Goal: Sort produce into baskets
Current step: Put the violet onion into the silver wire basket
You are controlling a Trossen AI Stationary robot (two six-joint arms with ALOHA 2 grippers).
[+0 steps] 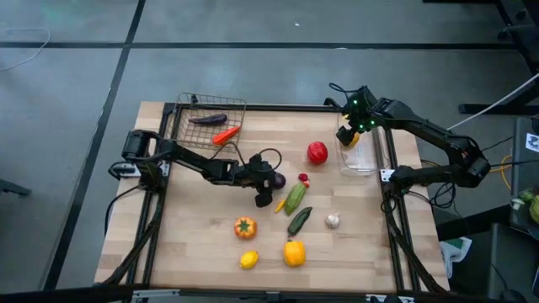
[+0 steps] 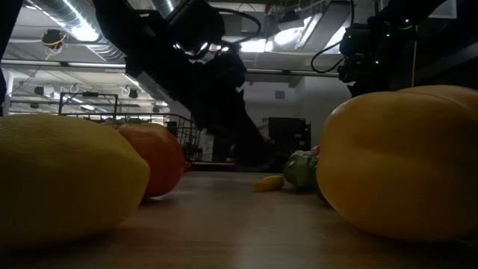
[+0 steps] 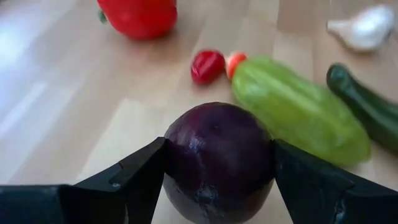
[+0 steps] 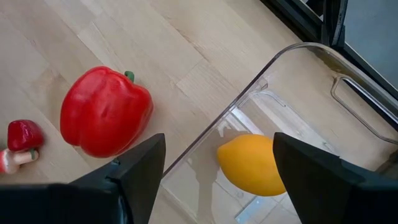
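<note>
My left gripper (image 1: 274,179) is at the table's middle, shut on a dark purple round onion-like piece (image 3: 217,162). My right gripper (image 1: 349,136) is open and empty above the far-left corner of the clear plastic bin (image 4: 298,50). A yellow lemon (image 4: 252,165) lies on the bin's floor below it. The wire basket (image 1: 187,114) at the far left holds a purple eggplant (image 1: 208,119) and an orange piece (image 1: 226,134). A red pepper (image 1: 317,152) rests on the table left of the bin. My left gripper pinches the purple piece between its two fingers, one on each of its opposite sides (image 3: 177,155). The fingers come slanting from the table's left. The piece is lifted clear of the table.
Loose on the table near my left gripper are a small red piece (image 1: 303,178), a light green vegetable (image 1: 295,199), a dark cucumber (image 1: 299,220) and a white garlic bulb (image 1: 333,220). Nearer the front are an orange piece (image 1: 244,225), a yellow lemon (image 1: 248,259) and a yellow pepper (image 1: 294,252).
</note>
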